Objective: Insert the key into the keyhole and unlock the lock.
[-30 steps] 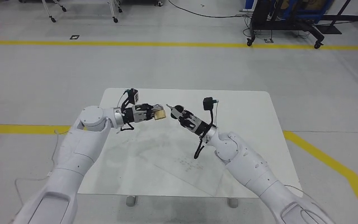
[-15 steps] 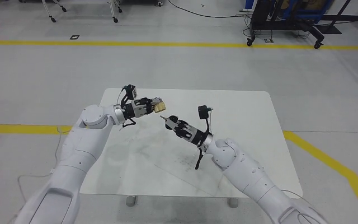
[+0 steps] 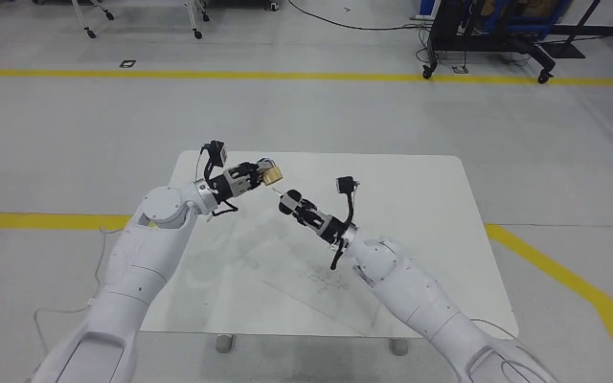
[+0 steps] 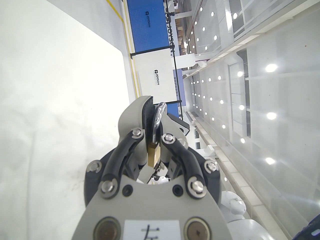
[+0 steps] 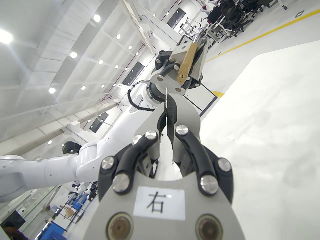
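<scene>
Top view: the left claw [image 3: 262, 175] is clamped on the lock [image 3: 273, 174], and the table [image 3: 412, 201] lies below the lock. The right claw [image 3: 288, 202], just beside the lock, is clamped on the key [image 3: 281, 194].

Left wrist view: the left claw [image 4: 157, 112] pinches the lock [image 4: 153, 156] tight.

Right wrist view: the right claw [image 5: 168, 108] squeezes the key [image 5: 166, 96]. The key's tip is near the lock [image 5: 186, 63] but not touching it.

Over the table's [image 3: 421, 230] far left part (off its surface) a padlock [image 3: 273, 174] is held by the left gripper [image 3: 261, 173], a key [image 3: 281, 195] by the right gripper [image 3: 287, 201].
</scene>
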`<move>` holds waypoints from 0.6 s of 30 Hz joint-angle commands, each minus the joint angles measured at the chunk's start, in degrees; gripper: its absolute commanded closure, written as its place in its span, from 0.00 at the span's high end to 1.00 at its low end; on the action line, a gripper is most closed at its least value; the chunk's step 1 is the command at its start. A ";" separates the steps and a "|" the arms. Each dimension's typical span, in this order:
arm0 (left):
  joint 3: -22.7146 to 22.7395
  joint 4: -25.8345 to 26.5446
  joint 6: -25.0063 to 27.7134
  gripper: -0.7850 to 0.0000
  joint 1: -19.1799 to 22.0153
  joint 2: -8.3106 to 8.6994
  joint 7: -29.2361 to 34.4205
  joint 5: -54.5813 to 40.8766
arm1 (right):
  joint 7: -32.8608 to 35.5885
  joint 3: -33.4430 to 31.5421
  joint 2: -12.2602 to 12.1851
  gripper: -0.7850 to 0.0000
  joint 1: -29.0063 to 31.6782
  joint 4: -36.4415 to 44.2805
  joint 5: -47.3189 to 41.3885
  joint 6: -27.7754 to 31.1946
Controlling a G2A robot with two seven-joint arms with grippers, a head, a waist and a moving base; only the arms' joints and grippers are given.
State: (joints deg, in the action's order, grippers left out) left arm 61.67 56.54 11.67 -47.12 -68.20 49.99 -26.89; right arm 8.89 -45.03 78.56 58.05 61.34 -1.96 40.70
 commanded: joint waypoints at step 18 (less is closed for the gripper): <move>1.84 5.58 -1.23 0.00 -3.29 0.47 -4.20 4.19 | -2.18 0.51 3.61 0.00 -2.95 -8.25 -4.32 0.48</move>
State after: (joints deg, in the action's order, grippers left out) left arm 63.49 61.70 10.62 -50.17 -67.73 45.91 -22.85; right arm 7.52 -44.46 82.04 55.19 53.30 -6.97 41.34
